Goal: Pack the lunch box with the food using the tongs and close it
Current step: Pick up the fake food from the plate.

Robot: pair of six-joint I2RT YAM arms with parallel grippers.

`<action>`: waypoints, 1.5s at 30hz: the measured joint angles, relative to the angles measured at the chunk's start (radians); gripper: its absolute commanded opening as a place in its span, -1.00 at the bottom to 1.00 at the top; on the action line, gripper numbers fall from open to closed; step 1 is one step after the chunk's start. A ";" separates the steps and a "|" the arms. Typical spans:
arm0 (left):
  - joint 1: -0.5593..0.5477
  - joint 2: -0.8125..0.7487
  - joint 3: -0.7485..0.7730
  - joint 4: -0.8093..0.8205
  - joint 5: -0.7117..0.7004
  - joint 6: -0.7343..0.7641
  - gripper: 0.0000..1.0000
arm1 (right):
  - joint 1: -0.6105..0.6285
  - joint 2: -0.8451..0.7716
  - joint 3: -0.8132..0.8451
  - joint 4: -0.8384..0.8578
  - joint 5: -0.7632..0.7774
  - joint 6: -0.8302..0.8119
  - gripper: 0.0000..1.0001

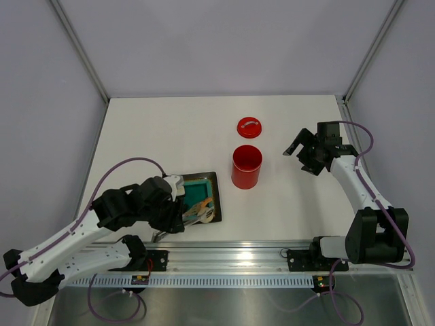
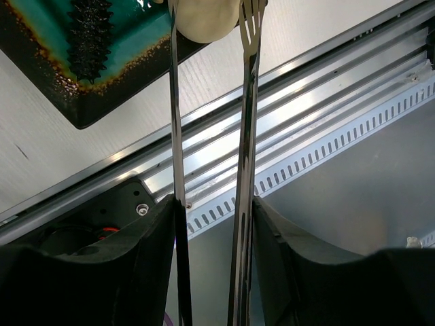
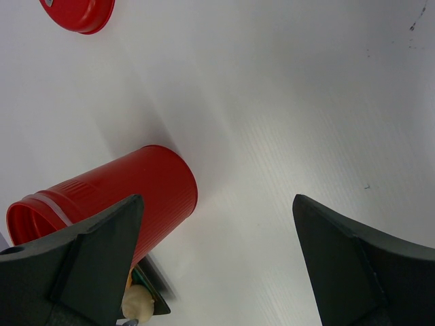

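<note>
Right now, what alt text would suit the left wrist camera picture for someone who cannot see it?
The left arm's fingers hold slim silver tongs whose tips sit either side of a pale rounded bit of food at the edge of a dark plate with a teal centre. A dark spiky stick lies on the plate; a metal rail runs below.

White table [image 1: 149, 129] in view. Standing upright near its middle is the red lunch box [image 1: 246, 167], mouth open. Just behind it and not touching, the round red lid [image 1: 249, 127] lies flat (metal handle facing up). Over on the left, close to the front edge, a dark square plate [image 1: 204, 176] with a teal centre sits flat. A metal rail [image 1: 231, 255] runs along the near edge.
</note>
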 measured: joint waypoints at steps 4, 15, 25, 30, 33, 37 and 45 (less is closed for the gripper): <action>0.000 0.006 0.000 0.001 0.004 0.003 -0.03 | 0.000 0.000 0.000 0.000 0.000 0.000 0.99; -0.003 0.039 -0.001 0.001 0.003 0.015 0.05 | 0.000 -0.006 0.000 0.000 0.000 0.000 0.99; -0.004 0.045 -0.001 -0.002 0.003 0.021 -0.38 | 0.000 -0.008 -0.001 0.000 0.000 0.000 0.99; -0.007 0.045 0.001 -0.003 0.002 0.027 -0.83 | 0.000 -0.008 -0.001 0.000 0.000 0.000 0.98; -0.007 0.046 0.017 -0.013 0.000 0.031 -1.00 | 0.000 -0.008 -0.001 0.000 0.000 0.000 0.99; -0.007 0.045 0.086 -0.051 -0.015 0.038 -1.00 | 0.000 -0.009 -0.001 0.000 0.000 0.000 0.99; -0.008 0.047 0.204 -0.086 -0.052 0.045 -1.00 | 0.000 -0.012 -0.002 0.001 0.000 0.000 0.99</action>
